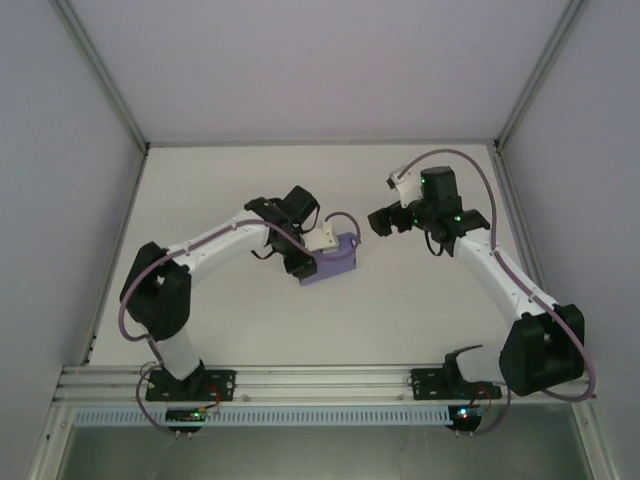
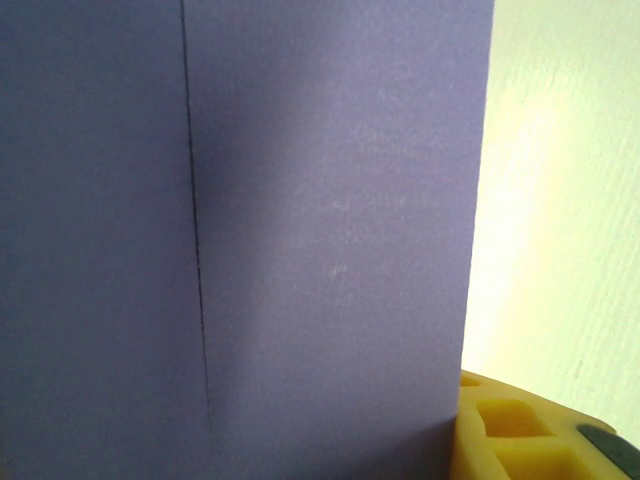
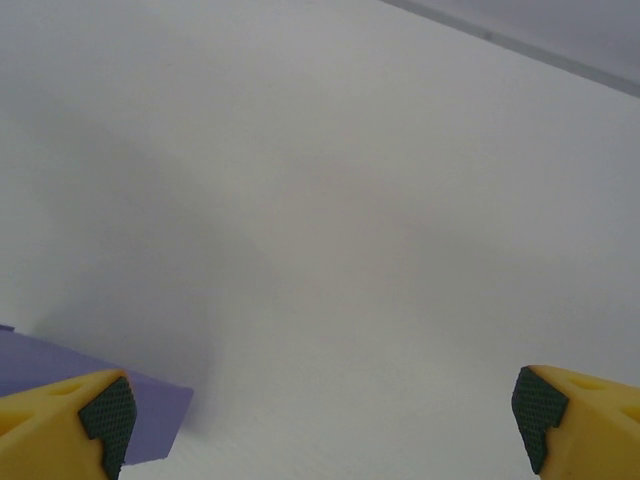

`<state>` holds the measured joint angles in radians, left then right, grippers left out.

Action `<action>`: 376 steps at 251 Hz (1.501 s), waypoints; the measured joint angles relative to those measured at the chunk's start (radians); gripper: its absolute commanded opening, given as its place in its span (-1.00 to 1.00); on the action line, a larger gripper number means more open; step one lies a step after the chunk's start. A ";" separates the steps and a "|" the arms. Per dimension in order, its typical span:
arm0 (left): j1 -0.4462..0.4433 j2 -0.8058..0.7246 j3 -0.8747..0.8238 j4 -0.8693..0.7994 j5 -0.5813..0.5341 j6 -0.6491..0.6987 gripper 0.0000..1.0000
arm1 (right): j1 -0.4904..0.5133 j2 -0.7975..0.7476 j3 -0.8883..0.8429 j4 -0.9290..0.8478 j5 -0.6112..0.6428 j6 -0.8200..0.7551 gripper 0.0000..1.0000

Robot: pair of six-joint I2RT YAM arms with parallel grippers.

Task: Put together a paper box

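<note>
Clamped the left gripper (image 1: 312,258) on the box (image 1: 335,270), jaws partway closed across its purple card. Pressed one yellow finger (image 2: 515,430) against the card's right edge, low and to the right before the wrist lens. Held the card's flat face very close ahead of that finger, with a thin dark crease (image 2: 197,250) running top to bottom left of its middle. Showed bare pale table (image 2: 570,200) just right of the card, beyond the finger.

Seen from above, held the box up off the table at the left gripper's tip, its far side turned toward the right gripper (image 3: 325,415).

Spread the right gripper wide, grasping nothing. Set its two yellow fingertips (image 3: 590,420), dark pads (image 3: 540,405) turned inward, well apart, with bare table between them. Caught a corner of the box just beyond the fingertip on the wrist view's left. Kept clear of the card, going by the strip of bare table between gripper and box in the top view. Stretched plain table farther ahead of the fingertips, up to a grey wall (image 3: 600,40) at the far end.
</note>
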<state>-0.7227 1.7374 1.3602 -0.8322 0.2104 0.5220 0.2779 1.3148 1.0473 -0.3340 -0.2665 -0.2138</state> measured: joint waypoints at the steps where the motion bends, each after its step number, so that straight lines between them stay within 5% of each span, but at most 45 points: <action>1: 0.001 0.001 0.001 -0.002 0.001 0.000 -0.54 | 0.000 0.000 0.000 0.000 -0.002 -0.003 0.98; 66: 0.022 0.066 0.058 -0.054 0.019 -0.005 -0.53 | 0.047 0.040 0.002 -0.053 -0.101 -0.105 0.75; 138: 0.022 0.083 0.070 -0.058 0.025 -0.026 -0.54 | 0.140 0.171 0.060 -0.098 -0.098 -0.174 0.07; 159: 0.022 0.084 0.070 -0.058 0.026 -0.027 -0.54 | 0.159 0.210 0.085 -0.106 -0.097 -0.179 -0.34; 194: 0.022 0.084 0.071 -0.055 0.025 -0.035 -0.55 | 0.177 0.260 0.127 -0.138 -0.103 -0.188 -0.72; 251: 0.022 0.089 0.073 -0.042 0.026 -0.045 -0.54 | 0.186 0.259 0.135 -0.154 -0.101 -0.127 -0.80; 376: 0.015 0.109 0.100 -0.048 0.024 -0.045 -0.52 | 0.232 0.116 -0.082 0.084 0.014 0.286 -0.93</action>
<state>-0.7078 1.8469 1.4601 -0.8806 0.2344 0.4774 0.5095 1.4303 0.9653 -0.2497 -0.2527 0.0723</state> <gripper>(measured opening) 0.405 0.053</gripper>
